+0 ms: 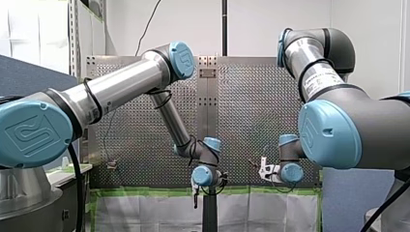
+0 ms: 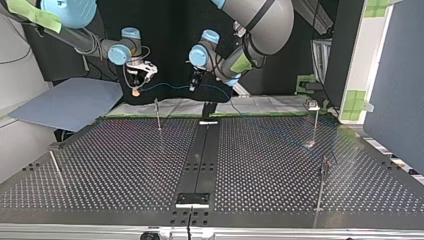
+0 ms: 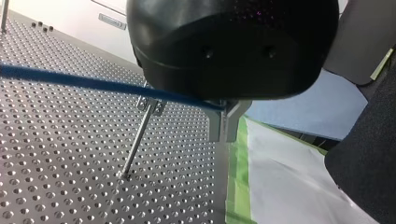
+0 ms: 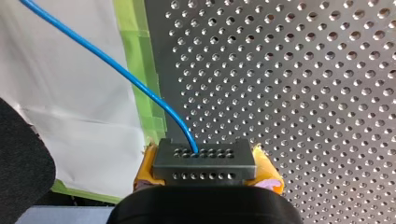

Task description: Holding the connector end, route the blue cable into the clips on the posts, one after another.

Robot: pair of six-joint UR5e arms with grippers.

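The black body of my left gripper [image 3: 227,136] hides most of its fingers [image 3: 217,126] in the left wrist view, where the cable [image 3: 93,84] is cut off at the edge. In the right wrist view the connector [image 4: 204,161] covers most of the yellow pads [image 4: 269,171]. The top view's clips [image 2: 313,105] are too small to read.

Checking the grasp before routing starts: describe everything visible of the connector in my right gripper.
The connector is a dark grey rectangular block, plastic by its look, with two rows of small round holes across its face. The blue cable leaves one hole in the row farther from the gripper and curves away. The block sits level, clamped at its two short ends between the yellow pads of my right gripper, in the air near the perforated table and its green tape.
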